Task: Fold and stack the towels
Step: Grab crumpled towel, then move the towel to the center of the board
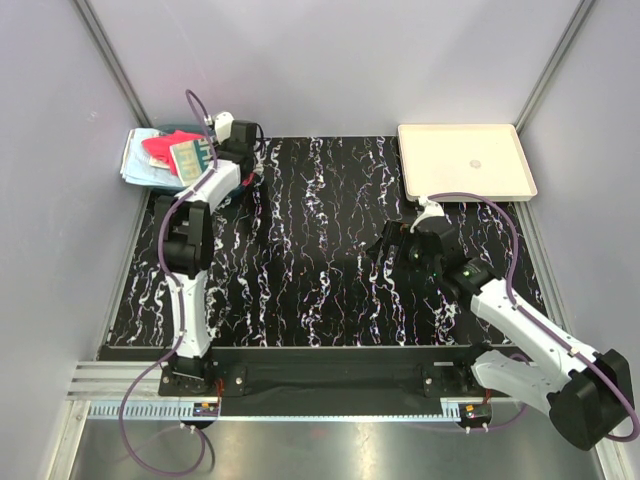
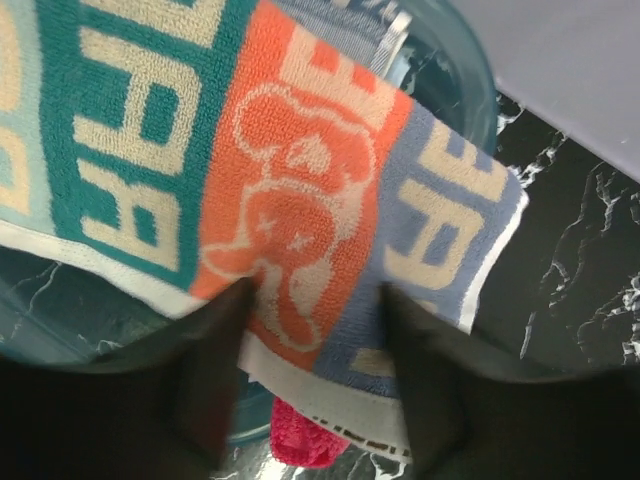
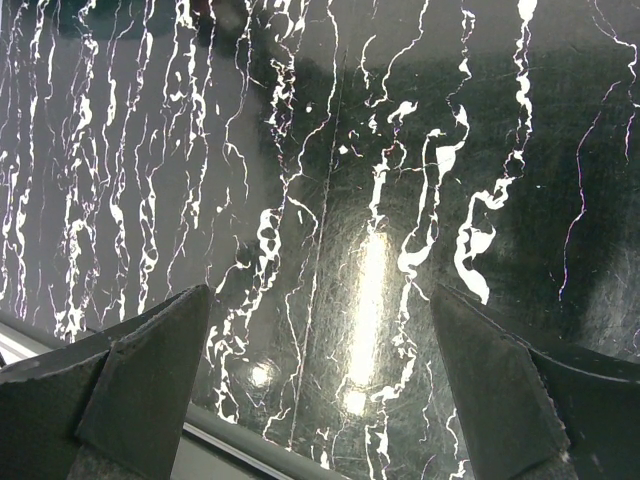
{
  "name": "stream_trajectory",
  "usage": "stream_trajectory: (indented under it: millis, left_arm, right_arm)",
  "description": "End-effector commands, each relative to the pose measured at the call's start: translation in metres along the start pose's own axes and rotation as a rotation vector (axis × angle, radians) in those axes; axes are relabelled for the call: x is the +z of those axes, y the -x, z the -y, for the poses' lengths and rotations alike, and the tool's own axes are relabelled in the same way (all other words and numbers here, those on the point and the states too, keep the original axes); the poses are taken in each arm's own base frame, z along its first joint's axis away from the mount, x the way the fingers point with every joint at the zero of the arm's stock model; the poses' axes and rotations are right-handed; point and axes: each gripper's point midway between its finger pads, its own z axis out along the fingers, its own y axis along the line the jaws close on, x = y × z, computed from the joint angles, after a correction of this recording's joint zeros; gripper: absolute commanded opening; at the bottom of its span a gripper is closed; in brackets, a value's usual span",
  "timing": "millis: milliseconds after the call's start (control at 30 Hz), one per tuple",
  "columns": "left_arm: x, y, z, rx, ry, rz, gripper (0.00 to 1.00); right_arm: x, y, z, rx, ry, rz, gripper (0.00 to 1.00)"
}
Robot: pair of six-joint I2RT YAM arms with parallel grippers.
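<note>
The patterned towel over the basket is straddled by the released left gripper; one edge alone should be pinched. The right gripper is likewise released.

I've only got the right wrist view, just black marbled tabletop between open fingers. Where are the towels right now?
Observer: The towels are heaped at the table's far left corner, right under the left gripper.
Operator: Is that gripper holding one?
Observer: Its jaws stand apart over a patterned towel that lies across the teal basket; no pinch shows.
</note>
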Motion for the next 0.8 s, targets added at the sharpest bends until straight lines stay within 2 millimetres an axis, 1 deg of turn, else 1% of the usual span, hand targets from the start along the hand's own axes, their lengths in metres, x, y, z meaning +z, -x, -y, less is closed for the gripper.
stream_trajectory:
  millis: [0,33,67,100,167,200,233,267,333,367,433,467,500,533,567,600,633,667,700,733,767]
  left_arm:
    - [-0.009,0.034,0.002,-0.051,-0.006,0.073,0.45]
    - [-0.014,0.039,0.002,-0.053,-0.017,0.081,0.39]
    - [-0.015,0.041,0.001,-0.048,-0.015,0.084,0.3]
    - [-0.018,0.046,0.001,-0.048,-0.017,0.093,0.26]
    - [-0.031,0.063,0.002,-0.051,-0.033,0.121,0.19]
    - [-0.036,0.069,0.003,-0.051,-0.038,0.132,0.11]
    - [-0.041,0.074,0.002,-0.051,-0.043,0.141,0.09]
    - [-0.054,0.088,0.004,-0.054,-0.064,0.168,0.07]
    - [-0.069,0.103,0.004,-0.052,-0.068,0.199,0.06]
    - [-0.085,0.114,0.005,-0.048,-0.084,0.223,0.06]
    - [-0.104,0.124,0.006,-0.049,-0.107,0.252,0.05]
    - [-0.112,0.12,0.01,-0.026,-0.119,0.256,0.05]
    - [-0.131,0.132,0.01,-0.037,-0.139,0.285,0.06]
    - [-0.141,0.133,0.011,-0.033,-0.147,0.293,0.06]
    - [-0.153,0.129,0.017,-0.021,-0.169,0.294,0.06]
    - [-0.168,0.129,0.015,-0.02,-0.178,0.303,0.06]
    - [-0.182,0.124,0.023,-0.012,-0.206,0.304,0.06]
    - [-0.193,0.12,0.024,-0.007,-0.22,0.303,0.06]
    - [-0.197,0.106,0.023,0.007,-0.221,0.282,0.06]
    - [-0.217,0.111,0.02,-0.012,-0.242,0.298,0.06]
    - [-0.233,0.099,0.032,0.001,-0.284,0.287,0.06]
  right_arm:
    - [0.0,0.002,0.002,-0.003,-0.018,0.007,1.0]
    - [0.0,0.003,0.003,-0.003,-0.02,0.009,1.0]
    - [0.0,0.002,0.003,-0.004,-0.021,0.008,1.0]
    - [0.0,0.004,0.001,-0.001,-0.016,0.013,1.0]
    - [0.0,0.003,0.002,0.0,-0.018,0.013,1.0]
    - [0.0,0.003,0.002,0.0,-0.016,0.01,1.0]
    - [0.0,0.004,0.001,-0.001,-0.015,0.014,1.0]
    - [0.001,0.004,0.001,0.0,-0.017,0.011,1.0]
    - [0.001,0.005,0.001,-0.001,-0.02,0.013,1.0]
    - [0.002,0.005,0.001,-0.001,-0.022,0.009,1.0]
    - [0.003,0.007,0.001,-0.001,-0.025,0.013,1.0]
    - [0.005,0.007,0.002,-0.001,-0.031,0.01,1.0]
    - [0.005,0.008,0.001,-0.001,-0.033,0.015,1.0]
    - [0.005,0.01,0.001,-0.001,-0.034,0.019,1.0]
    - [0.006,0.01,0.002,-0.001,-0.042,0.017,1.0]
    - [0.006,0.011,0.003,-0.002,-0.05,0.019,1.0]
    - [0.006,0.014,0.001,-0.003,-0.049,0.022,1.0]
    - [0.006,0.015,0.002,0.0,-0.056,0.025,1.0]
    - [0.005,0.015,0.003,-0.002,-0.064,0.022,1.0]
    - [0.004,0.018,0.001,-0.003,-0.062,0.027,1.0]
    - [0.002,0.02,0.001,-0.001,-0.067,0.033,1.0]
